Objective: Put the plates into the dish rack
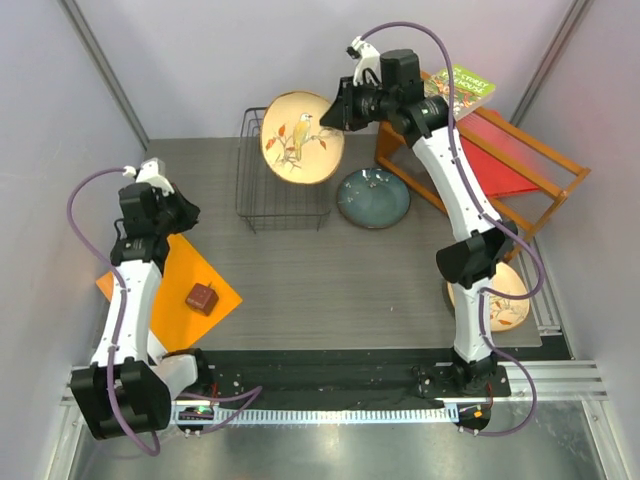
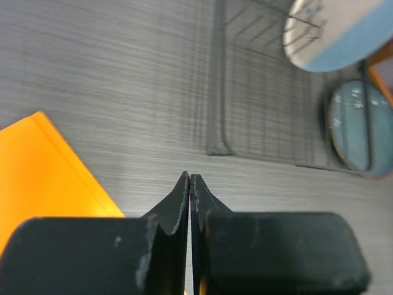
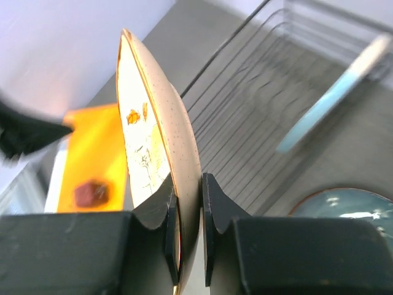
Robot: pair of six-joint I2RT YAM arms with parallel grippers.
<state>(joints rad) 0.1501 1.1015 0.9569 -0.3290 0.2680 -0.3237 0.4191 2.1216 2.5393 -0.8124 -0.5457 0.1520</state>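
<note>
My right gripper is shut on the rim of a tan-orange bird plate and holds it on edge above the right side of the black wire dish rack. A cream and light-blue plate stands tilted at the rack's far end. The dark blue-grey plate lies flat on the table right of the rack. The second tan-orange plate lies behind my right arm, partly hidden. My left gripper is shut and empty, left of the rack.
An orange mat with a small brown object lies under my left arm. The orange wooden shelf with a red panel and a green book stands at the back right. Grey walls close in on both sides.
</note>
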